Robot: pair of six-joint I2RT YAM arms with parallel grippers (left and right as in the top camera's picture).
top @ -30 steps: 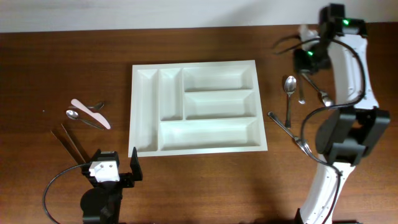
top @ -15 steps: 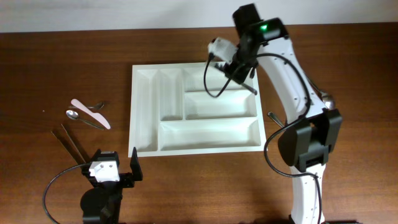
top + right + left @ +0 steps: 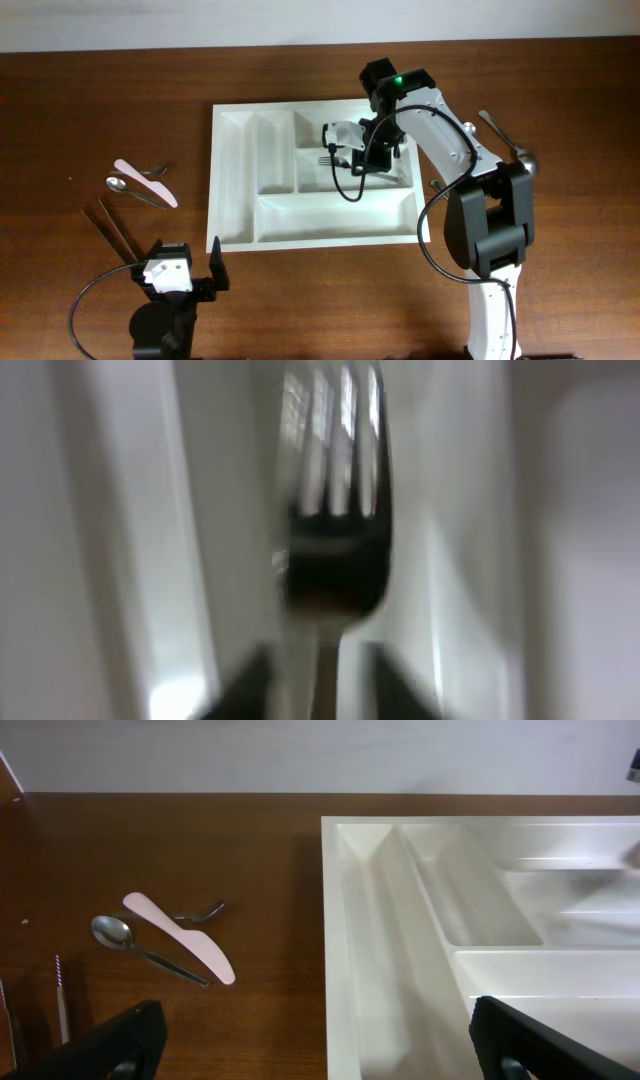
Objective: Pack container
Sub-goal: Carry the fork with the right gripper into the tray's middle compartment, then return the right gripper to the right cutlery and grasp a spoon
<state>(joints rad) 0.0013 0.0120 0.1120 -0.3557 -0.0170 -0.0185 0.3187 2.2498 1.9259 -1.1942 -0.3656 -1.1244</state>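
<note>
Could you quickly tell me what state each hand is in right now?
Left hand: open, empty.
Right hand: over the container with a fork; grip cannot be told.

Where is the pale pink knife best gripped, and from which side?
The pale pink knife lies flat and diagonal, so come from straight above, jaws across its narrow width, probably at mid-length: a small utensil lies against its far part, and the spoon handle nears its other end.
</note>
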